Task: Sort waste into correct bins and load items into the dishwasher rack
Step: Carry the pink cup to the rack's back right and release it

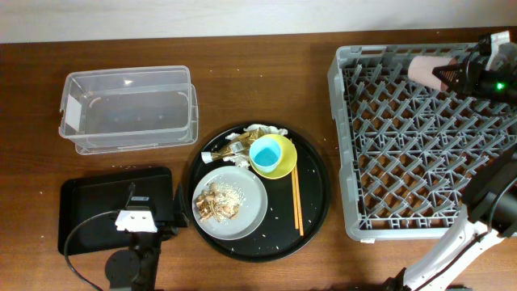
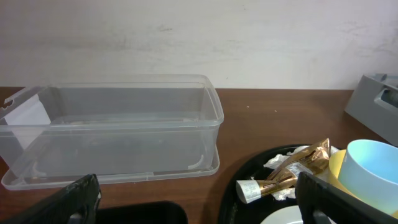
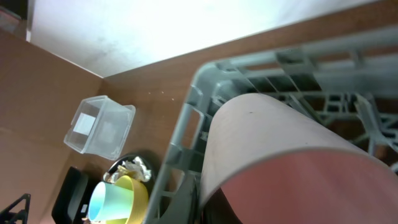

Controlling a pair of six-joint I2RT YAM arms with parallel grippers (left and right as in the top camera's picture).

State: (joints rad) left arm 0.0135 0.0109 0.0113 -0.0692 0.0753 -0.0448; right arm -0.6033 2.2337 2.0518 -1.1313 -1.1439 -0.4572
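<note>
Now the coming move turns on the pink cup [image 1: 422, 69], pinched in the closed right gripper [image 1: 443, 74] at the upper right of the overhead frame. The cup lies on its side, long axis running left to right, jutting leftward from the fingers over the top right part of the dishwasher rack [image 1: 343, 145]. Judging from that, setting it down calls for a drop onto the lattice just below it, and probably a turn of the wrist to stand it. Which end is the mouth I cannot tell.

The left gripper [image 2: 196, 190] is at the lower left, fingers [image 2: 81, 199] spread wide and holding nothing, pointed toward the clear tub [image 1: 129, 77]. It is the nearer arm to both bins and to the round black tray [image 1: 315, 202].

The clear tub holds nothing. No waste shows in the flat black tray [image 1: 89, 218], though the left arm hides part of it. The rack's grid shows no other item. On the round tray sit the plate [image 1: 250, 212] with food scraps [image 1: 214, 202] and rice, the yellow bowl [image 1: 287, 166] with the blue cup [image 1: 266, 152] standing in it, the wrapper [image 1: 224, 151] and napkins [image 1: 262, 131] along the upper edge, and the chopsticks [image 1: 296, 198] lying top to bottom on the right side.
</note>
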